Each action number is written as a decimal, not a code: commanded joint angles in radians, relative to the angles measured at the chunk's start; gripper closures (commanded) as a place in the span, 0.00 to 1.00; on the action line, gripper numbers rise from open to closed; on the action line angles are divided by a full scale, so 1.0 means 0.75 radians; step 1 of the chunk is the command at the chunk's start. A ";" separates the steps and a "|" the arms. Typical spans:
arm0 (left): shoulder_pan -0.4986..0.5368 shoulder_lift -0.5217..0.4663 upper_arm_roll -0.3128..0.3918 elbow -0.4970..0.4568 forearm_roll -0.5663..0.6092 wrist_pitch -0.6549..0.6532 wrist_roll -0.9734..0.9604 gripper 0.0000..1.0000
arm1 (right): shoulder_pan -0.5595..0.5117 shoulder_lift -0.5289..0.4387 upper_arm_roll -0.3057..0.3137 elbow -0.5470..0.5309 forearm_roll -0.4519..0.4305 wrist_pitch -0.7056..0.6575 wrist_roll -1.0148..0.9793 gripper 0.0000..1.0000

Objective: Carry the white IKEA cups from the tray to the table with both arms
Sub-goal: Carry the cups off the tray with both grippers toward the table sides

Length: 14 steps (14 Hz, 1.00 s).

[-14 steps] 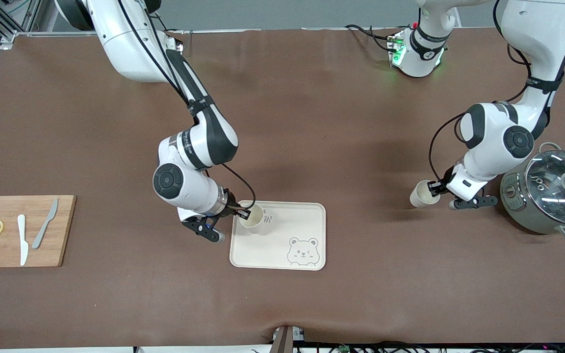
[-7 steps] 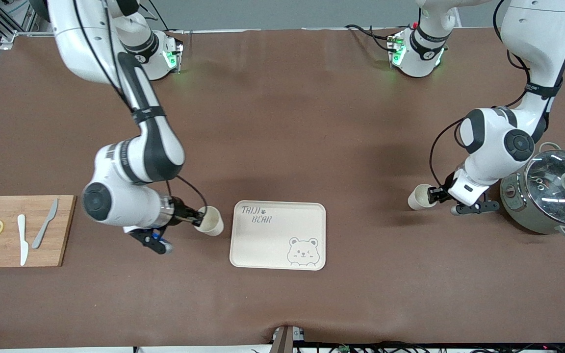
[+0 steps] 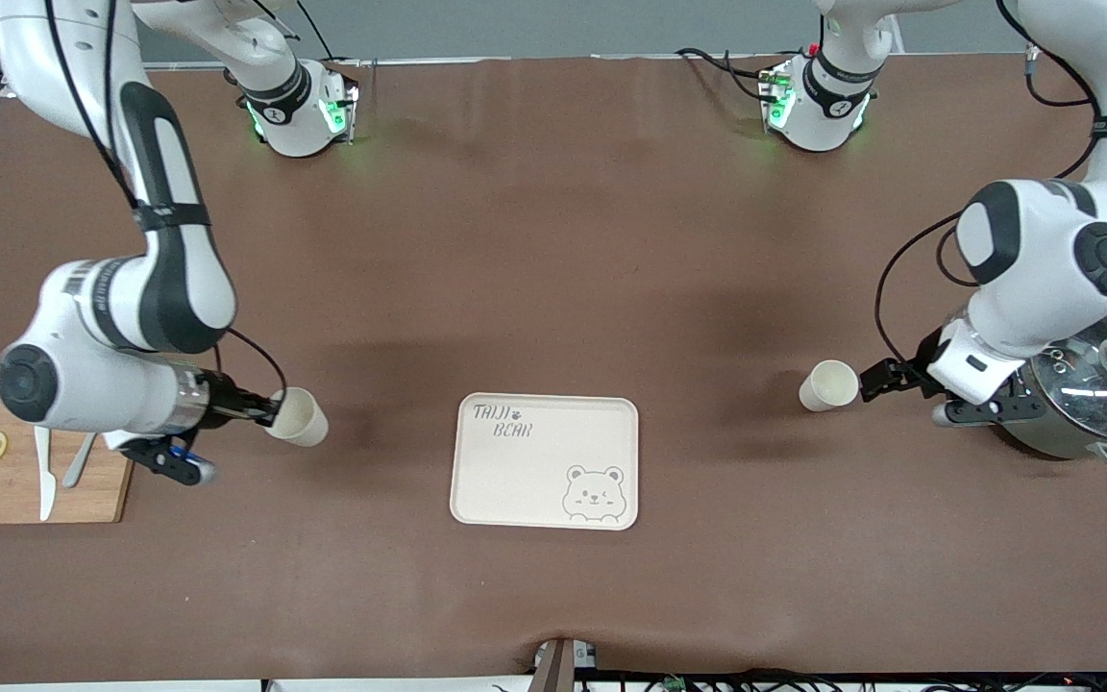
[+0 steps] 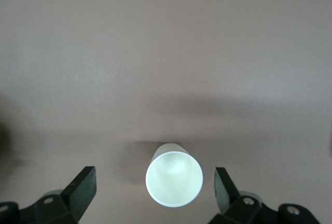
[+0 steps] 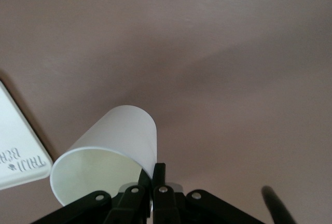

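Note:
One white cup (image 3: 828, 385) stands upright on the brown table, toward the left arm's end; it also shows in the left wrist view (image 4: 174, 178). My left gripper (image 3: 873, 383) is open and empty beside it, its fingers (image 4: 83, 189) wide apart and clear of the cup. My right gripper (image 3: 270, 411) is shut on the rim of the second white cup (image 3: 298, 417), held tilted over the table between the cutting board and the tray. In the right wrist view the fingers (image 5: 157, 175) pinch this cup's (image 5: 114, 146) wall.
The cream bear-printed tray (image 3: 544, 481) lies mid-table with nothing on it; its corner shows in the right wrist view (image 5: 15, 154). A wooden cutting board (image 3: 15, 485) with lemon slices and two knives lies under the right arm. A lidded pot (image 3: 1082, 384) stands beside the left gripper.
My right arm has carried its cup off the tray toward the cutting board. My left gripper has opened, let go of its cup and drawn back toward the pot.

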 commanded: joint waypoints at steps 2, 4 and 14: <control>0.010 -0.034 -0.005 0.182 -0.018 -0.243 0.024 0.00 | -0.178 -0.108 0.018 -0.087 -0.062 -0.067 -0.238 1.00; 0.010 -0.067 -0.005 0.235 -0.018 -0.337 0.026 0.00 | -0.258 -0.104 0.018 -0.117 -0.093 -0.072 -0.312 1.00; 0.020 -0.073 -0.001 0.548 0.213 -0.718 0.039 0.00 | -0.362 -0.016 0.027 -0.443 -0.167 0.335 -0.537 1.00</control>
